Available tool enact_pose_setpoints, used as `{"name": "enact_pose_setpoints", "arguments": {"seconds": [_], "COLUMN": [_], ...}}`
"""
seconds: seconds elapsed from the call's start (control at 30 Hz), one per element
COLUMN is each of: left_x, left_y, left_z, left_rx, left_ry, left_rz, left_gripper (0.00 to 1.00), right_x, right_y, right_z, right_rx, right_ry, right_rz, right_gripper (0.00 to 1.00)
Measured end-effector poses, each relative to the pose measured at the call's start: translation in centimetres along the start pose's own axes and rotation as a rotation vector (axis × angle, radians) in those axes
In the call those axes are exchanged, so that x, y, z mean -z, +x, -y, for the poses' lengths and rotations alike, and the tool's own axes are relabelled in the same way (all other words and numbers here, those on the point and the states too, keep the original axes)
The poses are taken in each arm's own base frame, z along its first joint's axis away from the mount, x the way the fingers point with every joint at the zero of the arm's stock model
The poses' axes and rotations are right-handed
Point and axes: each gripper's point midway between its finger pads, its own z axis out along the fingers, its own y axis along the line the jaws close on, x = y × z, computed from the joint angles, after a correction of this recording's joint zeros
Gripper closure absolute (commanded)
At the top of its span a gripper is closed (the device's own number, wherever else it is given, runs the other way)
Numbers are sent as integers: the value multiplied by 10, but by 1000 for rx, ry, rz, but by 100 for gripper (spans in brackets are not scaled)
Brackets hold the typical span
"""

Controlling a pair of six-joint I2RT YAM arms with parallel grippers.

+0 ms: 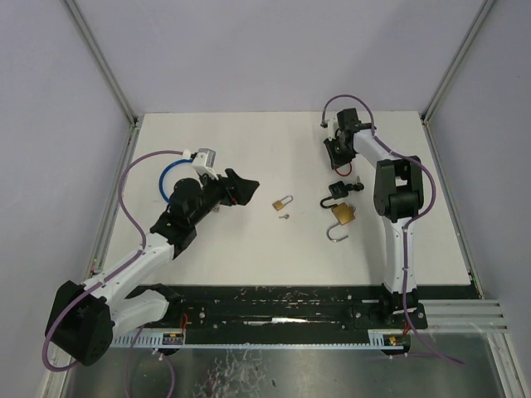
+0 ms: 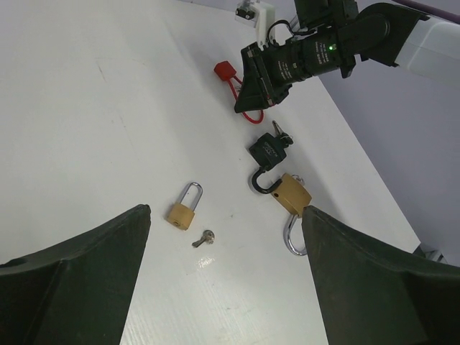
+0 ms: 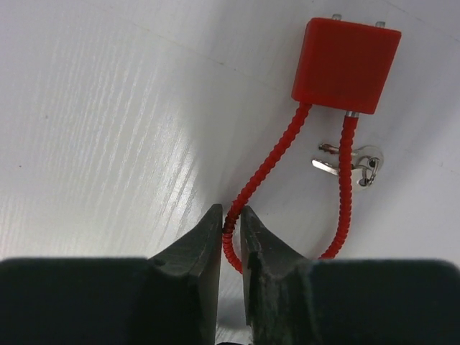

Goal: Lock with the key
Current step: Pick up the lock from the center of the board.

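Note:
A small brass padlock (image 2: 183, 210) lies with its shackle closed, and its small silver key (image 2: 203, 238) lies just in front of it. Both are mid-table in the top view, the padlock (image 1: 282, 201) and the key (image 1: 284, 216). My left gripper (image 2: 226, 210) is open and empty. It hovers left of that padlock in the top view (image 1: 241, 186). My right gripper (image 3: 231, 215) is shut on the red coiled cable (image 3: 269, 162) of a red cable lock (image 3: 345, 65). A silver key pair (image 3: 356, 162) lies beside that cable. The right gripper (image 1: 334, 155) is over the right half of the table.
A black padlock (image 1: 338, 191) with a key in it lies near the right arm. A larger brass padlock (image 1: 343, 215) with an open steel shackle (image 1: 335, 235) touches it. Both show in the left wrist view, the black one (image 2: 267, 152) and the brass one (image 2: 292, 194).

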Motion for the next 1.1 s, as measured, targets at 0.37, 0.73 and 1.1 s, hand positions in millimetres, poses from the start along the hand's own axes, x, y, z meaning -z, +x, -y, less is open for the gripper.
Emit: {"name": "enact_pose_setpoints", "arguments": {"seconds": [0.37,0.73,1.1], "left_x": [-2,1,-9], "left_y": [2,-12,-29], "left_z": [12,47,63], "left_rx": [7,-111,-215], "left_ry": [68,268,336], "left_rz": [-13,35,52], "left_gripper": [16,17,18], "right_x": [4,124,216], "right_y": [5,-44,-32], "right_z": [3,-20,-90], "right_rx": [-34,-15,74], "right_ry": [-79,-355,-682], "right_rz": [4,270,398], "right_gripper": [100,100,100]}}
